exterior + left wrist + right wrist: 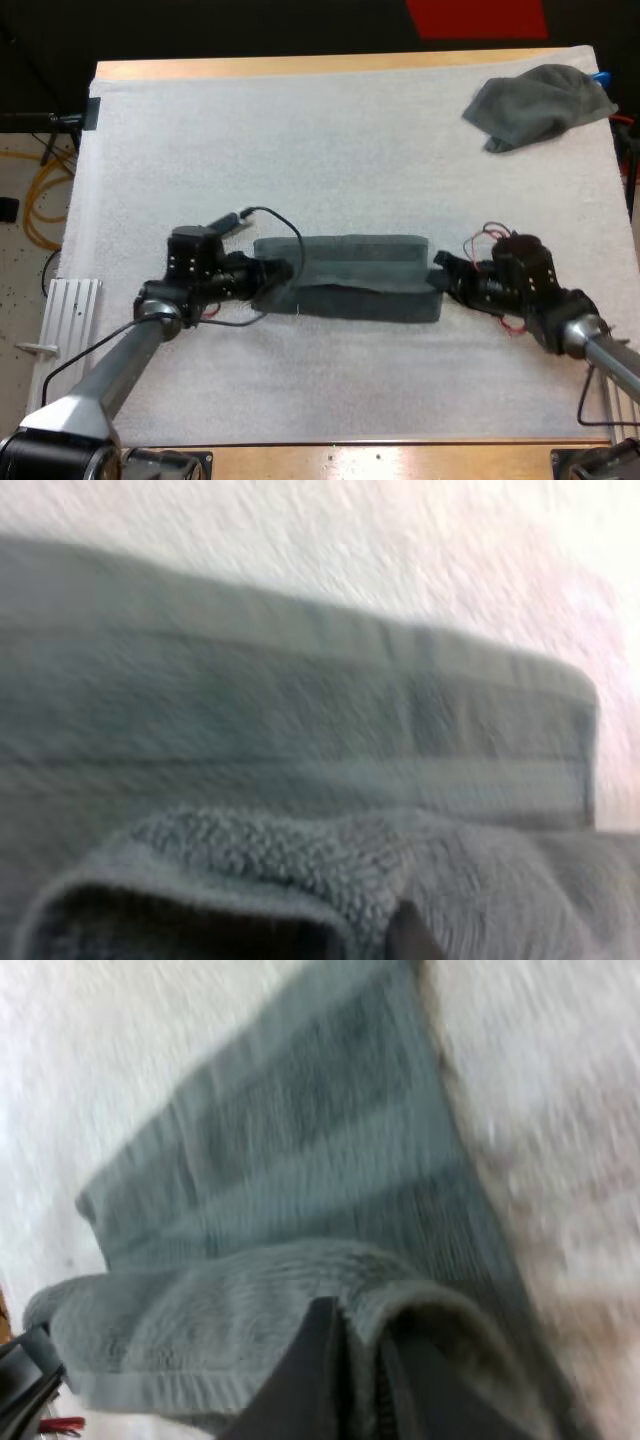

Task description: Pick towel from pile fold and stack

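Observation:
A dark grey-green towel (345,275) lies partly folded in a long strip across the middle of the white mat (330,150). My left gripper (275,275) is at its left end, and the towel's (300,710) near edge curls up over a dark fingertip (410,938). At the right end my right gripper (440,275) is shut on a raised fold of the towel (300,1160), its black fingers (320,1370) pressing the cloth from both sides. A crumpled towel (540,105) lies at the mat's far right corner.
Bare mat spreads behind and in front of the strip. The table's wooden front edge (400,455) runs well in front of both grippers. A white slotted bracket (70,310) sits off the mat's left edge.

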Motion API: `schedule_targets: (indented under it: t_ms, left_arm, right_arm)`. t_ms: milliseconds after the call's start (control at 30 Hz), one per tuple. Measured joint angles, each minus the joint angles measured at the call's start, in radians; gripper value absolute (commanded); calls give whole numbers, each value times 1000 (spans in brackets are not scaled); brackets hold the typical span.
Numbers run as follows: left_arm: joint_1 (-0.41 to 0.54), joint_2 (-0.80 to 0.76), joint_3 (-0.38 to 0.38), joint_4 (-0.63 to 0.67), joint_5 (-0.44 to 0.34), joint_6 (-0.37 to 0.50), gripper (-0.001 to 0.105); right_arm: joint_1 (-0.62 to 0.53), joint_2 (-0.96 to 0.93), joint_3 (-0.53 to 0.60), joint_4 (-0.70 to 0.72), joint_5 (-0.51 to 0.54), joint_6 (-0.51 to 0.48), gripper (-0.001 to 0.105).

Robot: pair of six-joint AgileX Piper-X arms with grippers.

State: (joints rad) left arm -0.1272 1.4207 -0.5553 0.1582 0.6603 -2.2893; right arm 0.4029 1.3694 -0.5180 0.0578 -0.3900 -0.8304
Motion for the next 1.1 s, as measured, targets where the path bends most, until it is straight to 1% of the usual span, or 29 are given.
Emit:
schedule_targets:
  t_ms: [167, 300, 400, 467, 500, 533, 567, 600, 633, 667, 700, 733, 800, 833, 967, 1033, 1100]
  left_arm:
    - [68, 36, 0, -8, -1, -3, 0]
    - [80, 67, 0, -40, -3, -3, 0]
    - [80, 72, 0, -60, -3, -3, 0]
    - [80, 72, 0, -67, -3, 2, 3]
    - [80, 72, 0, -69, -1, 13, 8]
    - [80, 72, 0, -71, 2, 25, 14]
    - [80, 72, 0, -74, 4, 33, 19]
    - [80, 72, 0, -77, 5, 38, 28]
    - [80, 72, 0, -80, 5, 40, 39]
    - [80, 72, 0, -85, 5, 41, 42]
    - [80, 72, 0, -91, 5, 41, 50]
    - [80, 72, 0, -97, 6, 41, 55]
    - [80, 72, -8, -102, 13, 43, 56]
    - [80, 72, -14, -105, 18, 46, 56]
    - [80, 72, -72, -116, 22, 64, 56]
    - [80, 72, -111, -116, 33, 79, 56]
    - [80, 70, -145, -118, 73, 94, 56]
  right_arm:
    - [-2, 95, -84, -52, -7, -13, 0]
    - [-2, 154, -126, -58, -9, -14, 0]
    - [-2, 174, -129, -58, -9, -14, 0]
    - [-2, 177, -129, -58, -9, -14, 0]
    - [-2, 177, -129, -58, -9, -14, 1]
    - [-2, 177, -129, -58, -9, -14, 5]
    - [-2, 177, -129, -58, -9, -14, 8]
    - [-2, 177, -129, -58, -9, -14, 17]
    - [-2, 177, -129, -58, -9, -15, 27]
    - [-2, 177, -129, -64, -9, -20, 34]
    - [-2, 177, -129, -74, -8, -24, 45]
    - [-2, 177, -129, -85, -7, -32, 54]
    - [-2, 177, -129, -145, -7, -67, 63]
    - [-2, 177, -129, -184, -7, -82, 65]
    - [-2, 177, -142, -308, 2, -150, 65]
    - [-2, 177, -158, -332, 14, -179, 65]
    - [-2, 175, -173, -338, 14, -199, 65]
